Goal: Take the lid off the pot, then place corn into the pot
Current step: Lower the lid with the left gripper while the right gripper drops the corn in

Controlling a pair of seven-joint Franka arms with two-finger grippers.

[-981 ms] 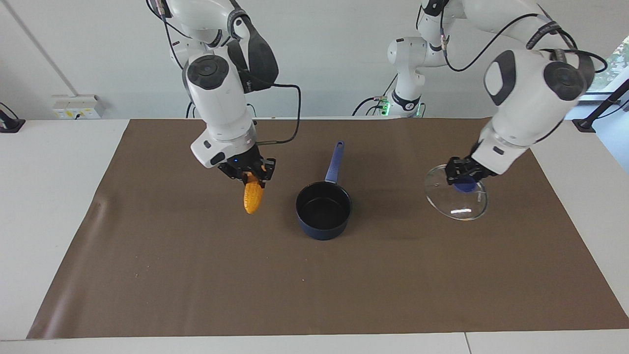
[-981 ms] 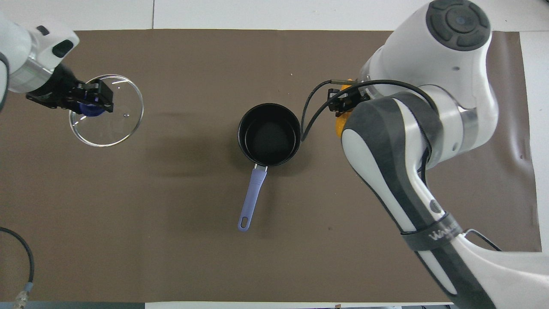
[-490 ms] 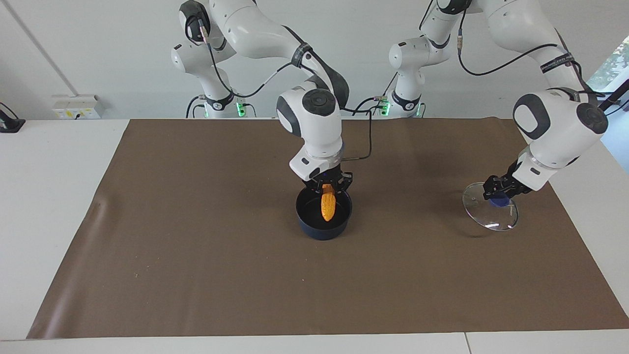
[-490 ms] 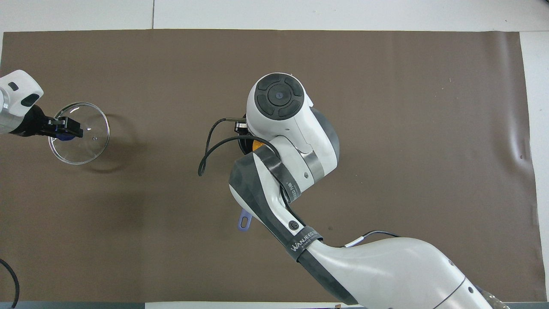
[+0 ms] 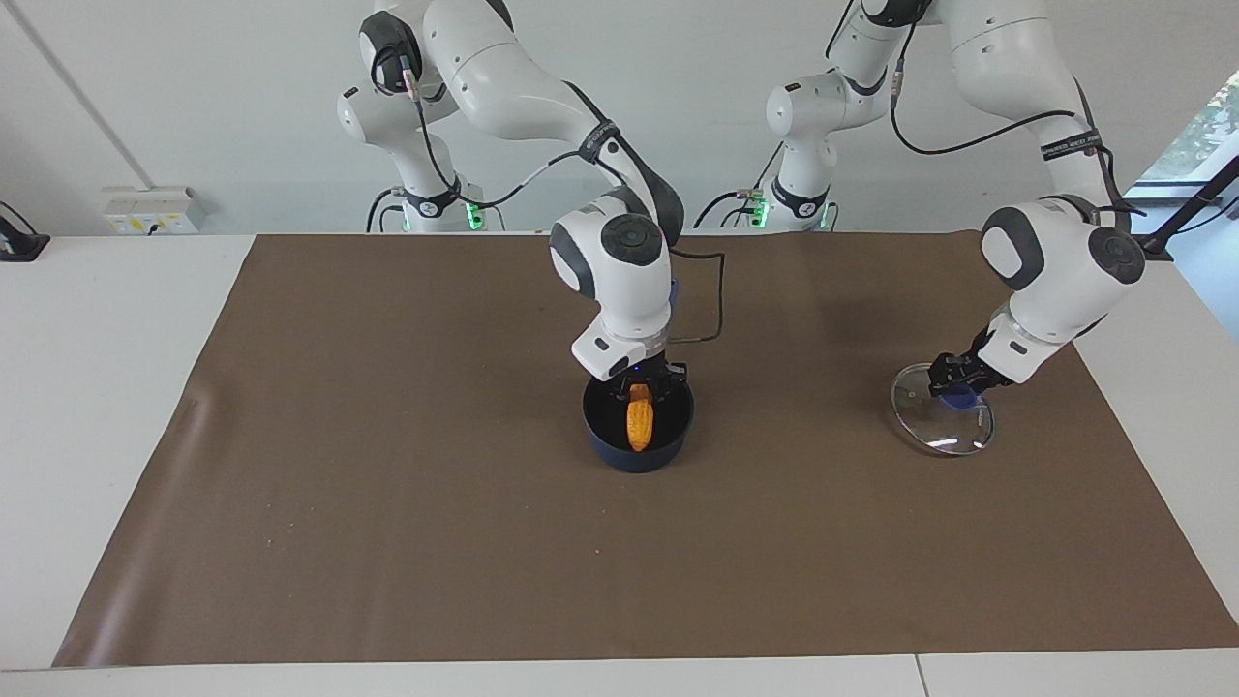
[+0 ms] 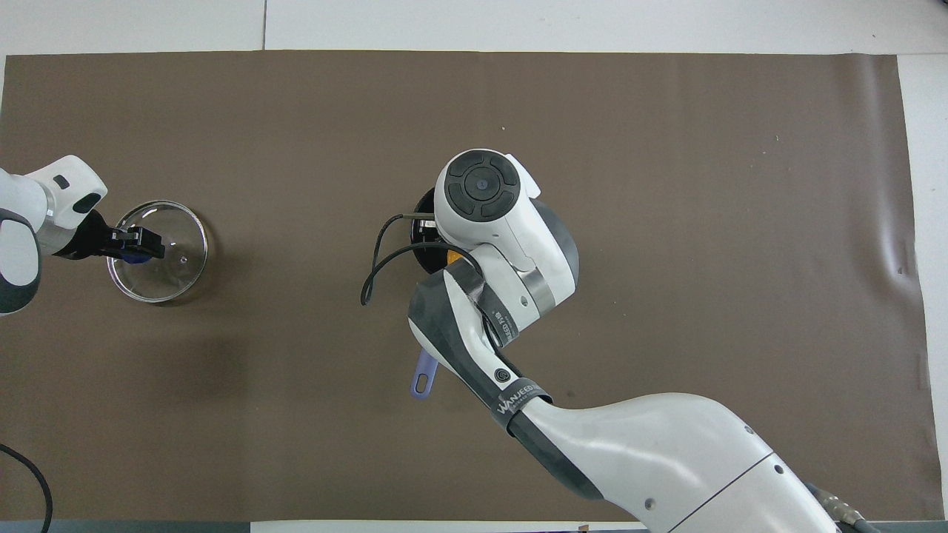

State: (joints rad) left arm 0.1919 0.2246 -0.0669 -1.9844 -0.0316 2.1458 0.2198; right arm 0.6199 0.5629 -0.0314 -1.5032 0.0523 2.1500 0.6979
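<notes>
Corn [image 5: 639, 424] lowered into pot [image 5: 638, 455] | right pincer [image 5: 640, 389] pinching corn | left pincer [image 5: 953, 378] pinching lid [image 5: 942, 423] | brown mat [image 5: 387, 503]

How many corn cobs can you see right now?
1. The corn hangs tip-down inside the pot, gripped by the right gripper. Nothing suggests another hidden.

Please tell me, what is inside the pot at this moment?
The corn hangs upright inside the pot, gripped by the right gripper at its top. Whether its tip touches the bottom is covered by the pot's wall.
</notes>
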